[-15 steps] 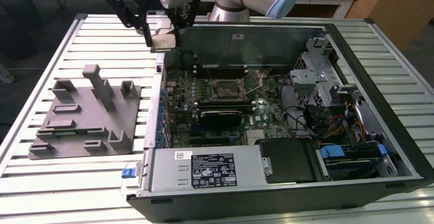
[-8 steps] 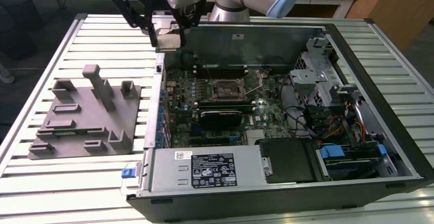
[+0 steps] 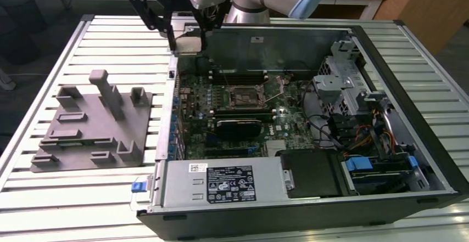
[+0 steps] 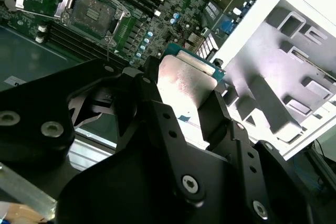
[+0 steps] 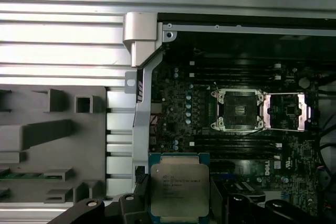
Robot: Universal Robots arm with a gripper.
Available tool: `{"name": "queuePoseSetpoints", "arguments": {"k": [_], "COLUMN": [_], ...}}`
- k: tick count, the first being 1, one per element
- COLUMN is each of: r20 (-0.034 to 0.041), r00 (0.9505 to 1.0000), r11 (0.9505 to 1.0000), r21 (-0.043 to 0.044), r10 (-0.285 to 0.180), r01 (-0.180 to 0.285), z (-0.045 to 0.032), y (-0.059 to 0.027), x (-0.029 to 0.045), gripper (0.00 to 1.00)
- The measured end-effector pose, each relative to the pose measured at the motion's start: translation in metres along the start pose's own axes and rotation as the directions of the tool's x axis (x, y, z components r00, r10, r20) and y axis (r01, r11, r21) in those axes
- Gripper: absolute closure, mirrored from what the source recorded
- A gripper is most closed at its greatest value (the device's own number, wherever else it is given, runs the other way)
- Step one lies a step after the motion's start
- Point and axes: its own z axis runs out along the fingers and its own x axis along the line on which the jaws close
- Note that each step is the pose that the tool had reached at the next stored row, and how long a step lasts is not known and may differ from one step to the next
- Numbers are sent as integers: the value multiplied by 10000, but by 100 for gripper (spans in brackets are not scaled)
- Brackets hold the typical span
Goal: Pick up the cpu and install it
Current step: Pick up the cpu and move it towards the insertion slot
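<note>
Starting at the exterior view's left: the grey fixture (image 3: 77,122) sits on the slatted table, just beside the open computer case (image 3: 162,143).

Moving right, there's my claw (image 3: 188,40), up high over the case's far corner on that same left side. It's closed down on the cpu (image 3: 189,45), a small pale square pinched between my 2 fingers (image 4: 216,115). In the second wrist view the chip's (image 4: 184,82) silvery face is toward the camera, with a black finger hugging each of 2 opposite edges. In the first wrist view the cpu (image 5: 178,190) looks flat and level, well clear of the board.

Further right comes the relation that matters, the socket (image 3: 245,94). In the exterior view it lies to the right of my claw and nearer the camera, down on the green motherboard (image 3: 289,113), well apart from the chip. It reads as open. In the first wrist view the socket (image 5: 237,109) shows its bare contact field, with the load plate (image 5: 286,111) swung over beside it. The chip's edges look parallel to the socket frame there, so by my judgement the gap is sideways and downward, with little twist.

Far right in the exterior view, the drive cage (image 3: 344,83) stands beyond the socket.
</note>
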Motion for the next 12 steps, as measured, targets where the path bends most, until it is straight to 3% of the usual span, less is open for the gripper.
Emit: {"name": "queuePoseSetpoints", "arguments": {"k": [12], "r20": [0], "r00": [10000], "r11": [10000], "r21": [0], "r10": [0], "r01": [0], "z": [3], "y": [-1], "x": [-132], "gripper": [46]}}
